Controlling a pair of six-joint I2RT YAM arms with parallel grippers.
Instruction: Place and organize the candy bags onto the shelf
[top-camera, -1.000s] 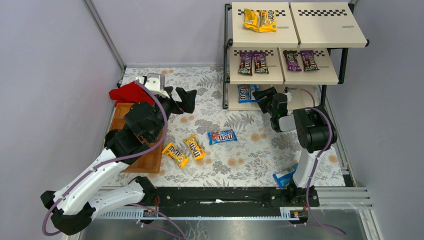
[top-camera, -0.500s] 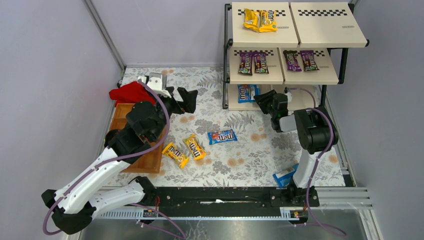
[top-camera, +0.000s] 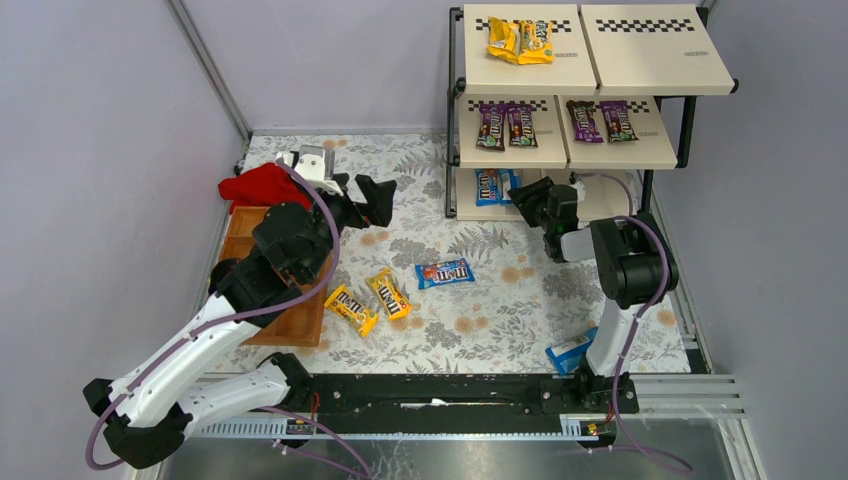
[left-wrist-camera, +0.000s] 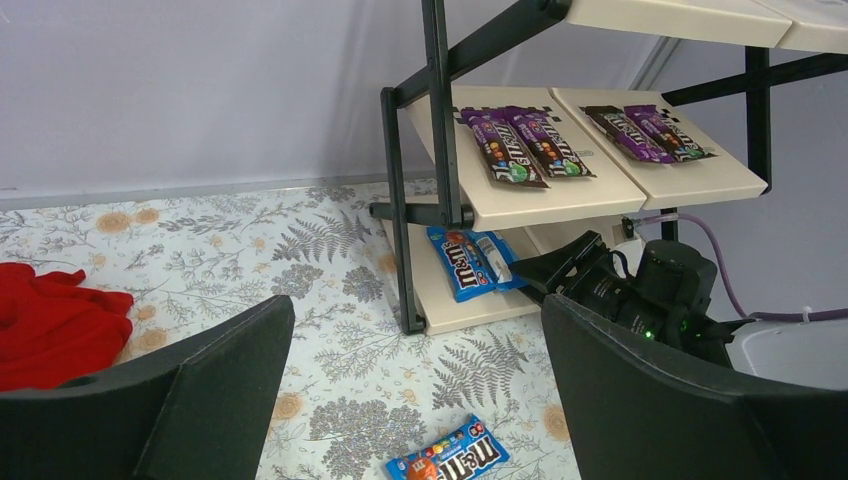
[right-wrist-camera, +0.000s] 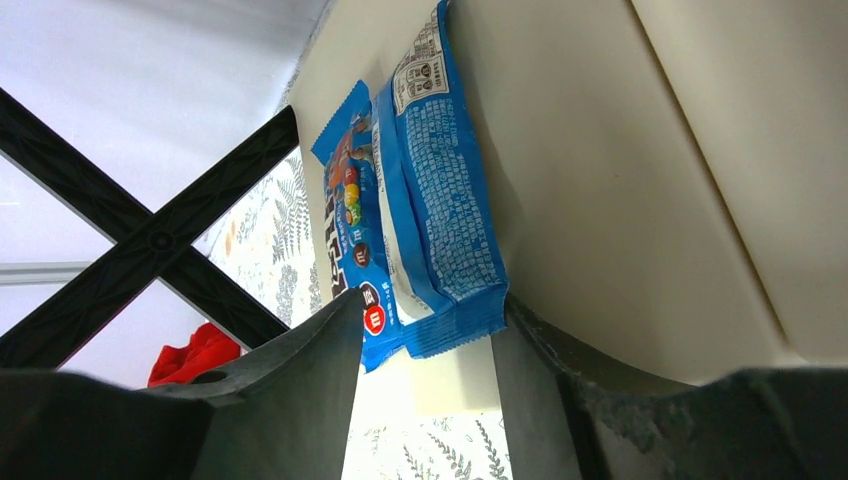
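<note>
Right wrist view puts my right gripper (right-wrist-camera: 425, 320) at the mouth of the lowest board of the shelf (top-camera: 640, 60), in the far-right corner of the worktop. Its jaws stand apart on either side of the near end of a blue bag (right-wrist-camera: 440, 200) that lies label side down, touching a second blue bag (right-wrist-camera: 348, 190). I judge that nothing is pinched. My left gripper (left-wrist-camera: 415, 305) hangs spread wide and empty toward the far-left corner.

Mid-worktop lie a loose blue bag (top-camera: 445, 272) and two yellow bags (top-camera: 390, 293). A near blue bag (top-camera: 570, 352) sits at the near edge by my right base.

These look like light packets of glossy film, slippery and squashy. I'd pinch one across its short width at the middle, not by a crimped end.
</note>
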